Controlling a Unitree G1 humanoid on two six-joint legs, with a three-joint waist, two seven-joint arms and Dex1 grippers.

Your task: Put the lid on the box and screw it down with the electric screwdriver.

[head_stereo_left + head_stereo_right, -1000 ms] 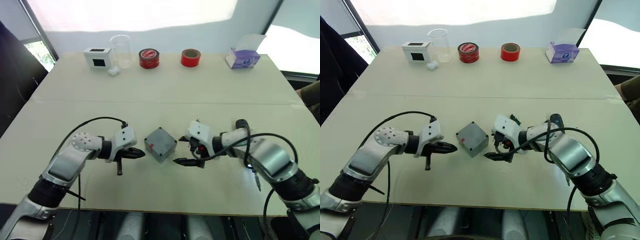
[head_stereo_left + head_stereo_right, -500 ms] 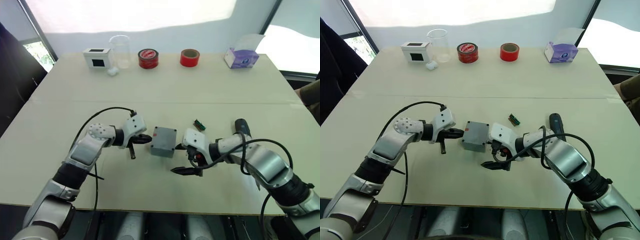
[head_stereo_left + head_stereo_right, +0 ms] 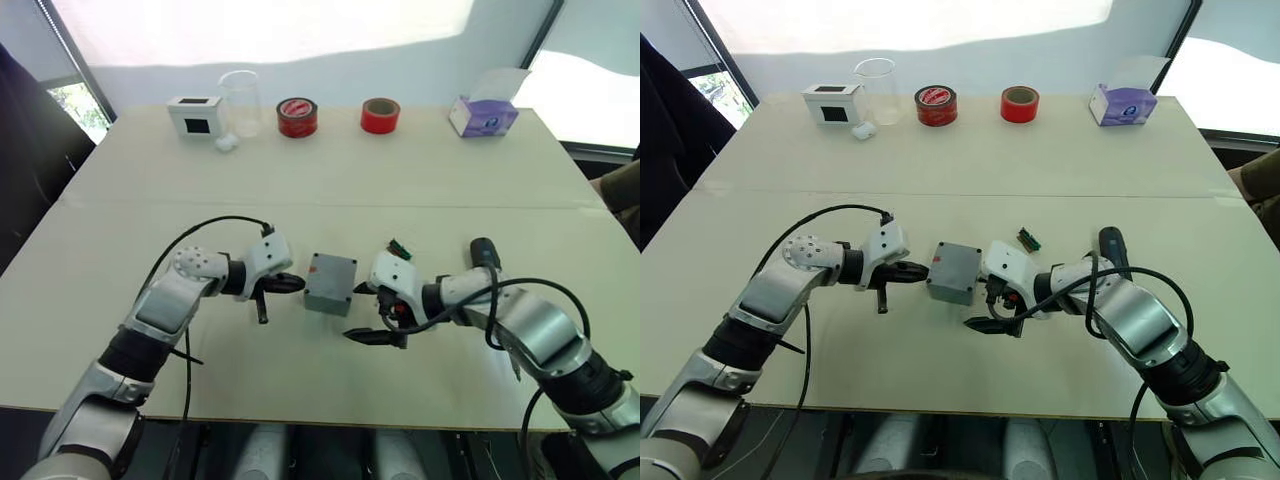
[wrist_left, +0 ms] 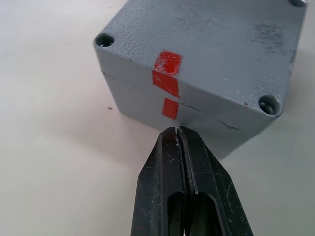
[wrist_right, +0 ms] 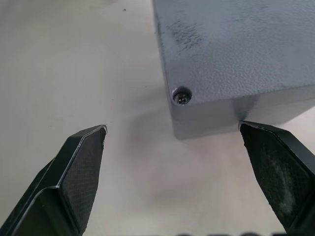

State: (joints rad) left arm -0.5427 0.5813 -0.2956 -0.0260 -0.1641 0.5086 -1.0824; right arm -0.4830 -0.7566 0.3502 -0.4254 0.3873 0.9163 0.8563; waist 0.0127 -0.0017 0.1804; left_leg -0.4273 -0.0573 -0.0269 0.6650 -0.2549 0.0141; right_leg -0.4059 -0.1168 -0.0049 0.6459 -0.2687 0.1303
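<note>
The grey box (image 3: 329, 290) stands mid-table with the lid (image 4: 211, 54) seated on it, and red marks cross the seam. A screw head (image 5: 182, 96) shows in one corner hole. My left gripper (image 4: 176, 132) is shut and empty, with its tip at the box's left wall; I cannot tell whether it touches. At the box's right corner my right gripper (image 5: 172, 127) is open with nothing between its fingers. The black electric screwdriver (image 3: 482, 251) lies on the table behind my right forearm, partly hidden by it.
A small green part (image 3: 400, 248) lies just behind the right gripper. Along the far edge stand a white box with a black window (image 3: 195, 115), a clear beaker (image 3: 240, 100), two red tape rolls (image 3: 297, 116) (image 3: 380, 114) and a purple tissue box (image 3: 484, 115).
The box has turned from a diamond stance to nearly square. My left gripper has closed in on its left side, and the right gripper has shifted slightly, still open.
</note>
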